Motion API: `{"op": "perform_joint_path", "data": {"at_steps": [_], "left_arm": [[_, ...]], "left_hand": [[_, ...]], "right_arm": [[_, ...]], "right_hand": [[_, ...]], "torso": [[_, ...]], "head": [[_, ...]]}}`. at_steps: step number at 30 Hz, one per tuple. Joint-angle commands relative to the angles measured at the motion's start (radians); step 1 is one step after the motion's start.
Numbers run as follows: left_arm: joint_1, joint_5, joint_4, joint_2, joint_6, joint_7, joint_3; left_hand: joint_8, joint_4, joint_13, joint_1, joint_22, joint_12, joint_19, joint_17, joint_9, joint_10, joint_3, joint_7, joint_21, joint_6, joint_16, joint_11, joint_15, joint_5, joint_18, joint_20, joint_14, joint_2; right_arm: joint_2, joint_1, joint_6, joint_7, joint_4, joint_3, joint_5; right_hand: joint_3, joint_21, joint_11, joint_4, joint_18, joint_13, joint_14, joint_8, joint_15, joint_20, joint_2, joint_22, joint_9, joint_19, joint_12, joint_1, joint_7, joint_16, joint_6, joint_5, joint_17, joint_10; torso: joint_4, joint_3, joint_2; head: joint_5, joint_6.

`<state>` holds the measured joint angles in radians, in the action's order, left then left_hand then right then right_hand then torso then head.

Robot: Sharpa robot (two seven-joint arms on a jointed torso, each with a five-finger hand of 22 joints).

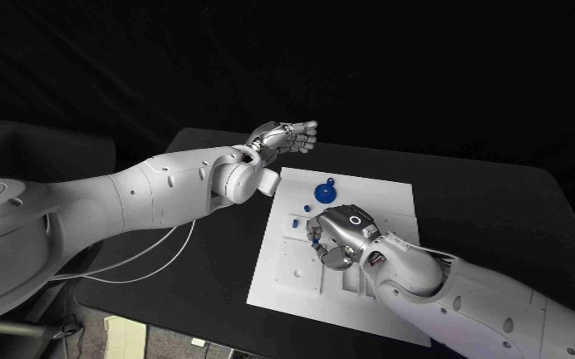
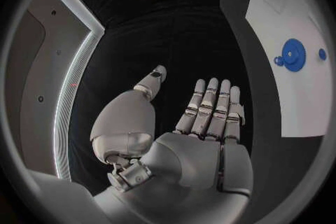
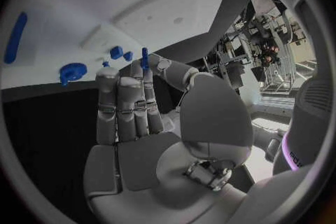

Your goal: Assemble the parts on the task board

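Pinching a thin blue pin (image 3: 145,58) between thumb and fingertips, the right hand (image 1: 341,234) is held low over the middle of the white task board (image 1: 371,197), with the pin standing up past the fingertips. A blue gear (image 1: 326,192) is seen lying on the board just beyond this hand, and a small blue piece (image 1: 292,223) lies beside it on the side toward the left arm. Two more small blue parts (image 3: 120,54) are seen on the board close to the pin. The left hand (image 1: 282,136) is held raised past the board's far corner above the black bench (image 1: 479,193), its fingers straight and apart, with nothing gripped.
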<state>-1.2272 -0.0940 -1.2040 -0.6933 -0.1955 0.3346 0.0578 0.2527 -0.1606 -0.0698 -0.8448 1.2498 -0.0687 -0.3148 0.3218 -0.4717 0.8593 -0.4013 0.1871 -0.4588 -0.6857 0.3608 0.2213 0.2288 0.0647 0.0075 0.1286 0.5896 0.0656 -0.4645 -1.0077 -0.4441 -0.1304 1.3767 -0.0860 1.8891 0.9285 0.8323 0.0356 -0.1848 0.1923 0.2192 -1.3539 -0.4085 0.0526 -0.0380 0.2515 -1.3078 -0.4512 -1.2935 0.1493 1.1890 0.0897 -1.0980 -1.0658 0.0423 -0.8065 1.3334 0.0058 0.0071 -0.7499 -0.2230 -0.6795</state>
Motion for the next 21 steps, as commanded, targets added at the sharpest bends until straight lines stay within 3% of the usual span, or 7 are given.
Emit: {"op": "perform_joint_path", "data": {"at_steps": [1,7,12,16,21], "left_arm": [[-0.002,0.008,-0.001,0.006,-0.002,0.018,-0.001],[-0.002,0.008,-0.001,0.013,0.000,0.017,-0.001],[-0.002,0.008,-0.001,0.015,0.001,0.016,-0.001],[-0.002,0.008,-0.001,0.015,0.002,0.015,-0.001],[-0.002,0.008,0.000,0.015,0.002,0.015,-0.001]], "left_hand": [[0.005,-0.006,-0.001,-0.011,0.001,-0.002,-0.006,0.001,-0.002,0.005,0.000,0.037,0.004,0.002,0.006,-0.002,0.003,-0.005,0.006,0.003,0.003,0.001],[0.006,-0.005,-0.001,-0.011,0.001,-0.002,-0.006,0.001,-0.002,0.006,0.000,0.037,0.005,0.002,0.006,-0.003,0.002,-0.005,0.006,0.003,0.003,0.001],[0.006,-0.005,-0.001,-0.011,0.001,-0.001,-0.006,0.002,-0.002,0.006,-0.001,0.037,0.005,0.002,0.006,-0.003,0.002,-0.005,0.006,0.002,0.003,0.001],[0.006,-0.005,-0.001,-0.011,0.001,-0.001,-0.006,0.002,-0.002,0.006,-0.001,0.037,0.006,0.002,0.006,-0.003,0.002,-0.005,0.006,0.002,0.003,0.001],[0.006,-0.005,-0.001,-0.011,0.001,-0.001,-0.006,0.002,-0.002,0.006,-0.001,0.037,0.006,0.002,0.006,-0.003,0.001,-0.005,0.006,0.002,0.002,0.001]], "right_arm": [[0.007,0.010,0.007,0.011,-0.010,-0.002,0.017],[0.009,0.023,0.008,0.010,-0.025,-0.010,0.019],[0.009,0.031,0.010,0.010,-0.030,-0.012,0.019],[0.009,0.032,0.010,0.011,-0.034,-0.013,0.019],[0.010,0.034,0.013,0.010,-0.035,-0.014,0.021]], "right_hand": [[-0.005,0.005,-0.008,-0.001,0.069,0.002,0.036,-0.001,0.032,-0.024,-0.005,-0.022,-0.001,-0.017,0.003,0.004,0.003,-0.005,0.000,0.006,0.002,0.024],[-0.006,0.006,-0.008,-0.003,0.069,0.003,0.036,-0.001,0.031,-0.025,-0.006,-0.022,-0.002,-0.017,0.003,0.004,0.003,-0.005,0.001,0.007,0.002,0.024],[-0.006,0.007,-0.008,-0.003,0.069,0.004,0.036,-0.001,0.031,-0.025,-0.007,-0.022,-0.003,-0.017,0.002,0.004,0.004,-0.005,0.001,0.007,0.003,0.024],[-0.007,0.007,-0.008,-0.004,0.069,0.005,0.036,0.000,0.031,-0.025,-0.007,-0.022,-0.003,-0.016,0.002,0.004,0.004,-0.005,0.001,0.007,0.003,0.024],[-0.007,0.008,-0.008,-0.004,0.069,0.006,0.036,0.000,0.031,-0.026,-0.008,-0.022,-0.004,-0.016,0.002,0.004,0.004,-0.005,0.002,0.007,0.004,0.023]], "torso": [[-0.0011,0.0000,0.000],[0.0019,-0.0018,-0.001],[0.0004,-0.0014,0.000],[-0.0015,-0.0015,0.000],[-0.0023,-0.0011,0.000]], "head": [[-0.017,-0.011],[-0.025,-0.019],[-0.042,-0.031],[-0.064,-0.040],[-0.070,-0.045]]}}
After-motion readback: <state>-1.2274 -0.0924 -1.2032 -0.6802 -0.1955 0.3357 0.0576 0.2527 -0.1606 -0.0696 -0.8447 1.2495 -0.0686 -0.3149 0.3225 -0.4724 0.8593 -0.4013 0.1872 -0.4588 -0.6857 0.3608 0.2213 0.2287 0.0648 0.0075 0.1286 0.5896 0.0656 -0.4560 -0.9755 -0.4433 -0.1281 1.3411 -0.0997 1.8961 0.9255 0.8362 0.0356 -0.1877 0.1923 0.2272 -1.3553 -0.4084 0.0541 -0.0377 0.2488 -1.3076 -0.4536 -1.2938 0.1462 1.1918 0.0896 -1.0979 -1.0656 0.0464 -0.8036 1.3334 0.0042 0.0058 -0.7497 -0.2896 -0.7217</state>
